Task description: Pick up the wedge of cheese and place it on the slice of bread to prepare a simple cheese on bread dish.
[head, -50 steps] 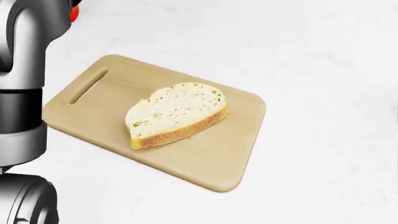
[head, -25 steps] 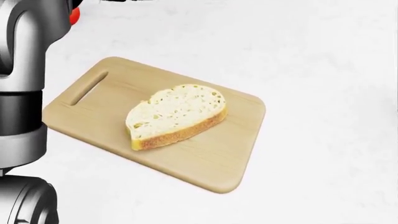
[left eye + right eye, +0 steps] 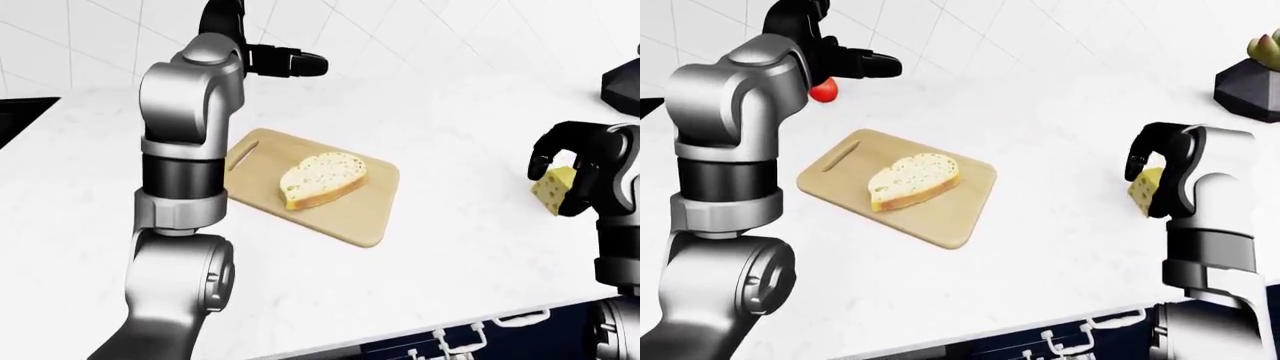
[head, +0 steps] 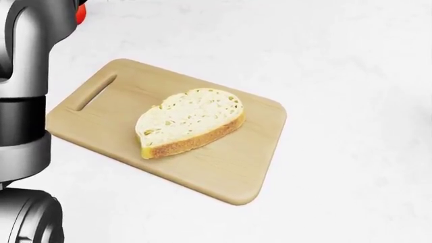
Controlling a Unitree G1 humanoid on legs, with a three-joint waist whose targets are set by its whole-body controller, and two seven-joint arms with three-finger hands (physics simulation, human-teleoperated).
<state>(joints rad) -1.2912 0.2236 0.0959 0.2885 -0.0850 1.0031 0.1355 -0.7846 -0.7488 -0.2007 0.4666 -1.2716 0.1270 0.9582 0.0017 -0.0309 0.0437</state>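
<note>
White marbled countertop [image 3: 440, 135] fills the left-eye view, with tiled wall along the top. At centre lies a wooden cutting board [image 3: 355, 217], handle slot toward its upper left, and a slice of bread [image 3: 322, 178] rests flat on the board, crust toward the lower edge. At the right edge, well apart from the board, the right hand [image 3: 570, 169] is clenched around the wedge of cheese [image 3: 555, 189], dark fingers [image 3: 545, 146] curling over its top; the pale yellow wedge with holes shows below them, held above the counter. The left arm [image 3: 180, 172] rises through the left half of the frame, and the left hand [image 3: 272, 60] sits at upper centre, above the board, its fingers stretched toward the right and grasping nothing.

Head view: the same board [image 4: 223, 167] fills the middle, the bread [image 4: 190, 121] on its centre, bare wood all round it. The left arm [image 4: 24, 116] runs down the left edge, with a sliver of something red [image 4: 80, 14] at the upper left. Neither hand nor the cheese shows here.

Right-eye view: a small red object [image 3: 823, 91], perhaps a tomato, sits at upper left, partly hidden behind the left hand [image 3: 845, 61]. A dark planter [image 3: 1250, 82] with a green plant stands at the upper right corner. Right hand [image 3: 1160, 176] and cheese [image 3: 1145, 189] appear right of centre, far from the board [image 3: 950, 214].
</note>
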